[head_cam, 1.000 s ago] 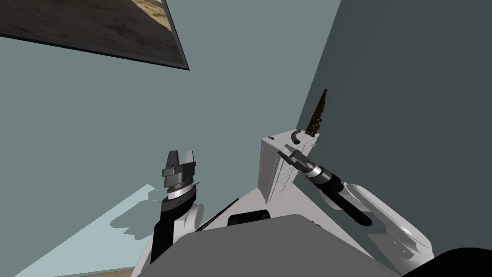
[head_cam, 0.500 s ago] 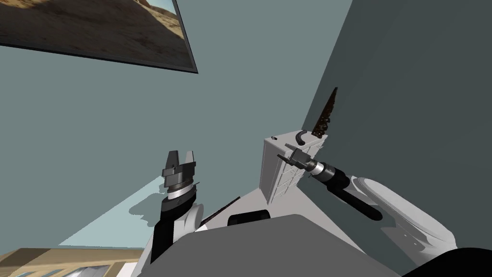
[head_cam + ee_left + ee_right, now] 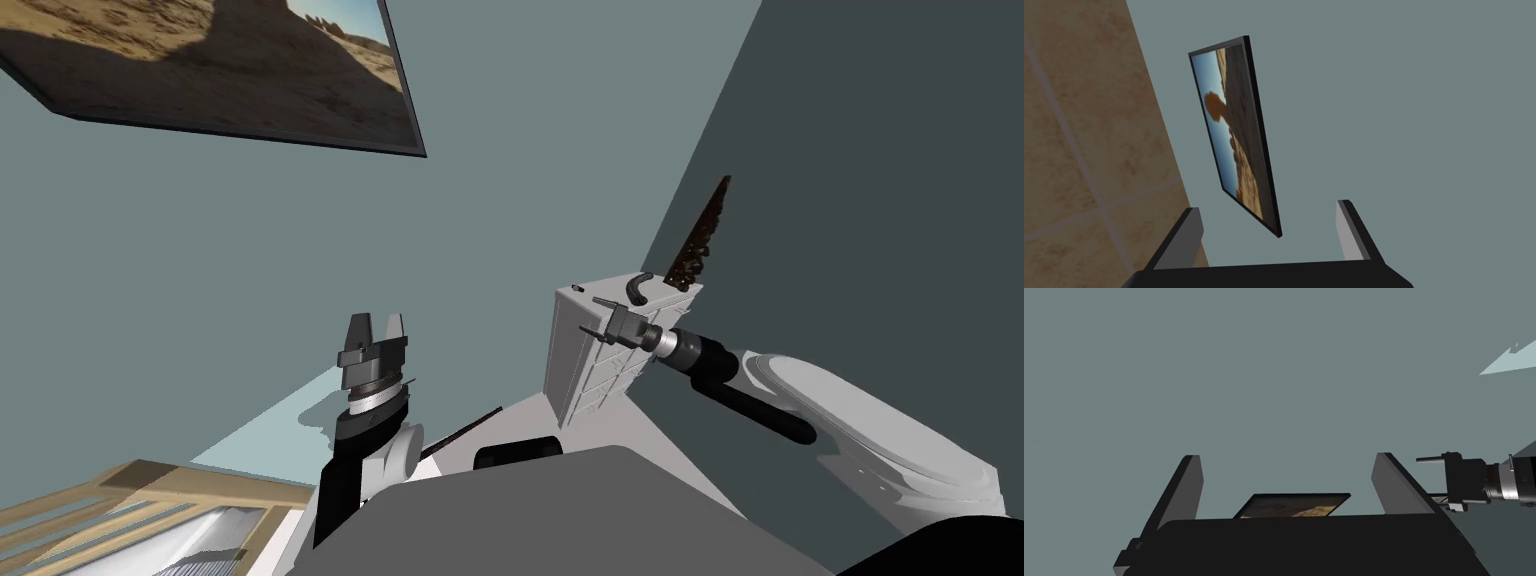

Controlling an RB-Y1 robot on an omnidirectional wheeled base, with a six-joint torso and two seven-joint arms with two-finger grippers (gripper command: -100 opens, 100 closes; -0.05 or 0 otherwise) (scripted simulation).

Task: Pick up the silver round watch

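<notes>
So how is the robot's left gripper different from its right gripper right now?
The left gripper, a dark box with two thin grey fingers, points upward; the right gripper, built the same, points sideways toward it. The left gripper is apart from the white drawer cabinet, before the blue-grey wall; the right gripper is by that cabinet's top. Both are open, holding nothing.

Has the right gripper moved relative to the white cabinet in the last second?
Yes. Judged against the white cabinet, the right gripper has shifted toward the small item on its top corner, swinging to point more sideways.
</notes>
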